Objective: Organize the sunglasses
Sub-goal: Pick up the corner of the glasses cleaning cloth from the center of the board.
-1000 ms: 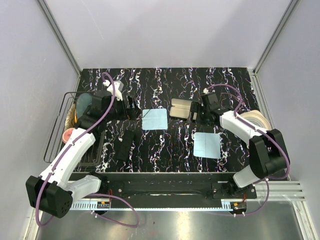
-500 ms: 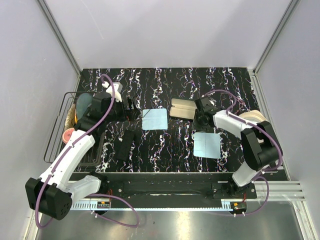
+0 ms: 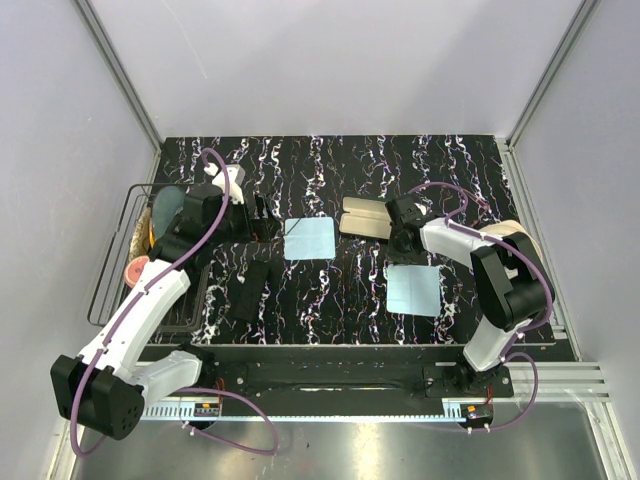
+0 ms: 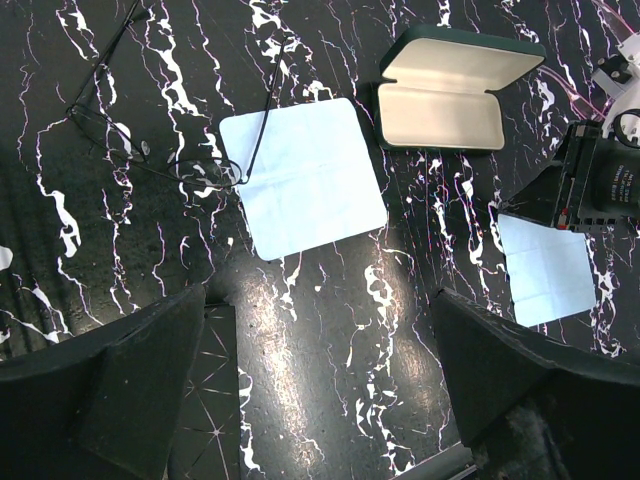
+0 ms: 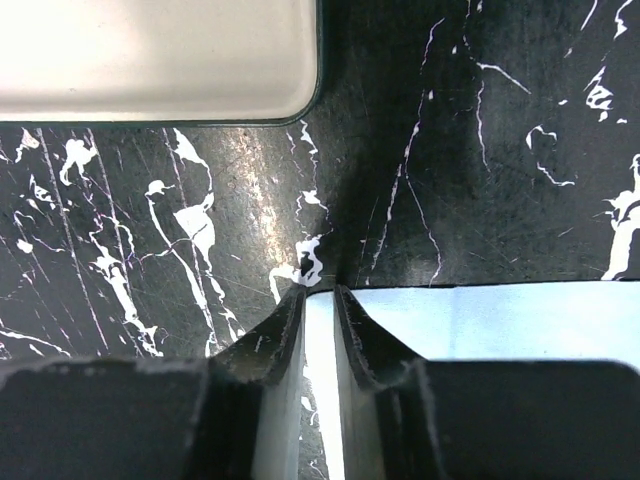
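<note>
Still untouched, the wire-framed sunglasses [image 4: 150, 150] lie against the left cloth [image 4: 305, 180], apart from the open case [image 4: 450, 90]. Beside the case, the right gripper [image 5: 318, 290] has dropped, jaws narrowed to a slit at the right cloth's [image 5: 500, 320] edge, grip unconfirmed, so the cloth probably goes first. The left gripper [image 4: 318, 300] hangs wide.

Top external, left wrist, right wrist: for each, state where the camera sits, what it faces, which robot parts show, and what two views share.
Top external: above and behind the bases, looking down on the table; both arms show.
Left wrist: high on the left arm, facing down at wire glasses, a blue cloth, an open case; left pincer wide open, fingers at bottom.
Right wrist: low over the table, facing a second blue cloth at its corner; right pincer fingers nearly together.
Shared: both wrist views show the open case and that cloth.
</note>
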Tool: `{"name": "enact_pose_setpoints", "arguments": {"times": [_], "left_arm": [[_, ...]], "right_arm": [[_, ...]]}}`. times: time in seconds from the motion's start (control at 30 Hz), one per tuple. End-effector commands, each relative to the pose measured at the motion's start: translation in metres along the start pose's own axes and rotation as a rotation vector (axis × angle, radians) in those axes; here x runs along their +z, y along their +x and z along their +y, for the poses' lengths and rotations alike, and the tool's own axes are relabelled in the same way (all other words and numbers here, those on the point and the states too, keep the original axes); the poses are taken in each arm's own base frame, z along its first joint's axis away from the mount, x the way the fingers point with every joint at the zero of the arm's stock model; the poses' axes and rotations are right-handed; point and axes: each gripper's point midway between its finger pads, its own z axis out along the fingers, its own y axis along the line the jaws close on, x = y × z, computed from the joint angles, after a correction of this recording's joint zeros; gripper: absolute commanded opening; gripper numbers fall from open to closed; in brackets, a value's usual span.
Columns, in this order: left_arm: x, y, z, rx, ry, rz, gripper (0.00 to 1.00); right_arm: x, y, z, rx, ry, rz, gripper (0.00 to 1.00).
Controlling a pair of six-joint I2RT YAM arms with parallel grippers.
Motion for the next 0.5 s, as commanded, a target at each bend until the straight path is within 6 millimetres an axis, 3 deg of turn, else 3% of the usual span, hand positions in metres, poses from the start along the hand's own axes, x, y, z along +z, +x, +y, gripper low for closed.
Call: {"name": "enact_pose_setpoints", "arguments": {"times": [0.0,0.2,0.33,0.47], "left_arm": [[0.001,-0.013,0.001,0.006,-0.008,-0.047,0.99],[0.001,-0.013,0.000,0.004,-0.003,-0.047,0.99],[0.001,-0.012,-0.001,0.005,0.000,-0.048,0.99],[0.000,-0.014,0.000,0.006,-0.002,-0.053,0.99]], "right_arm": [[0.006,0.002,-0.003,-0.001,0.035,0.007,0.21],[0.003,0.001,0.000,-0.030,0.022,0.019,0.14],[0.005,0.003,0.006,-0.054,-0.001,0.038,0.00],[0.006,0.004,0.014,-0.092,-0.028,0.051,0.00]]}}
